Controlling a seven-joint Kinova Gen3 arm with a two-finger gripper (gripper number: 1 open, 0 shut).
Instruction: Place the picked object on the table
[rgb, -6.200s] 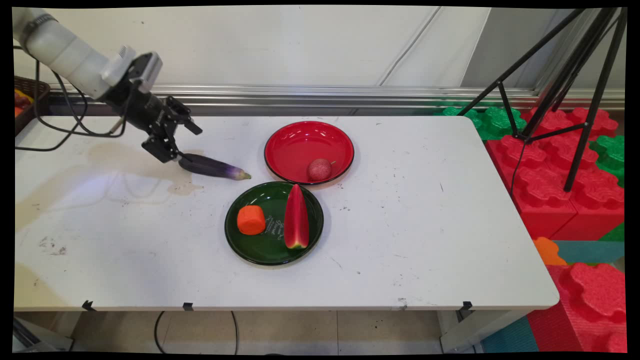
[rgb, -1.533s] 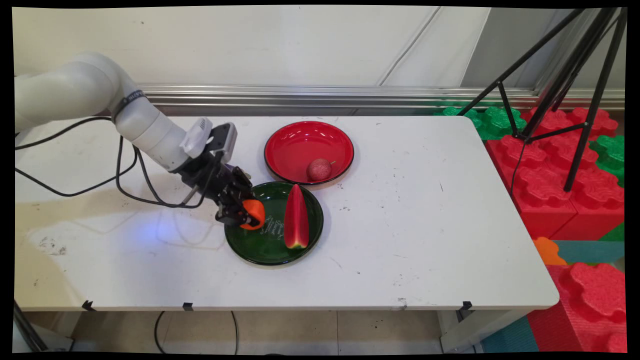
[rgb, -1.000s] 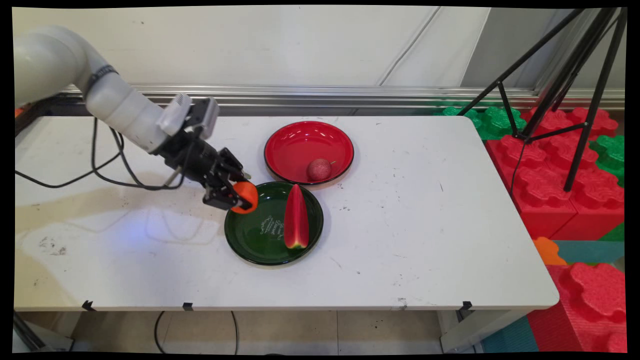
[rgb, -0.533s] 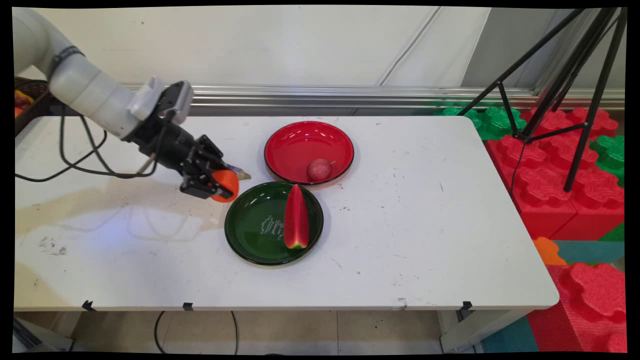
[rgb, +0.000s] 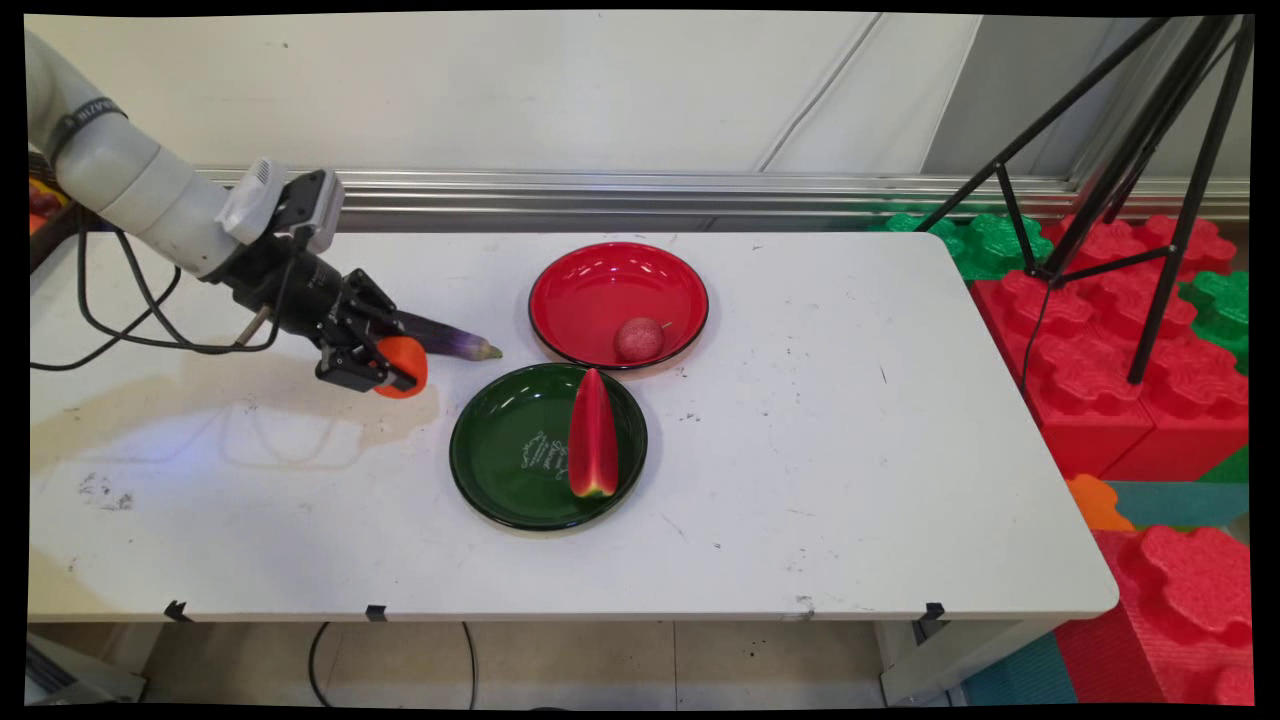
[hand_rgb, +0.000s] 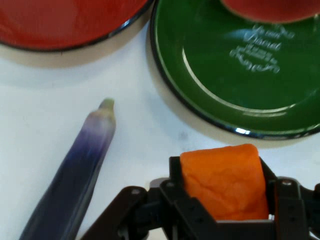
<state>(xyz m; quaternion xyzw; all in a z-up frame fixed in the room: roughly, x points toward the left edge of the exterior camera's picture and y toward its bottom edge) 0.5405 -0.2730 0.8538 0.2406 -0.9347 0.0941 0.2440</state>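
Note:
My gripper (rgb: 385, 368) is shut on an orange carrot chunk (rgb: 403, 366), held above the white table (rgb: 800, 450) left of the green plate (rgb: 510, 470). In the hand view the carrot chunk (hand_rgb: 225, 182) sits between the black fingers (hand_rgb: 175, 172), gripper (hand_rgb: 222, 187). A purple eggplant (rgb: 450, 339) lies on the table just behind the gripper, and it shows as the eggplant (hand_rgb: 80, 170) to the left of the fingers. The green plate (hand_rgb: 210, 65) holds a watermelon slice (rgb: 593, 435).
A red plate (rgb: 600, 275) with a small reddish round fruit (rgb: 639, 339) stands behind the green plate; the red plate's rim (hand_rgb: 60, 42) shows in the hand view. Black cables (rgb: 130, 300) hang from the arm. A tripod (rgb: 1150, 180) and red and green foam blocks (rgb: 1120, 380) stand right of the table.
The gripper took the carrot chunk off the green plate, lifted it and carried it left and back, over the table beside the eggplant.

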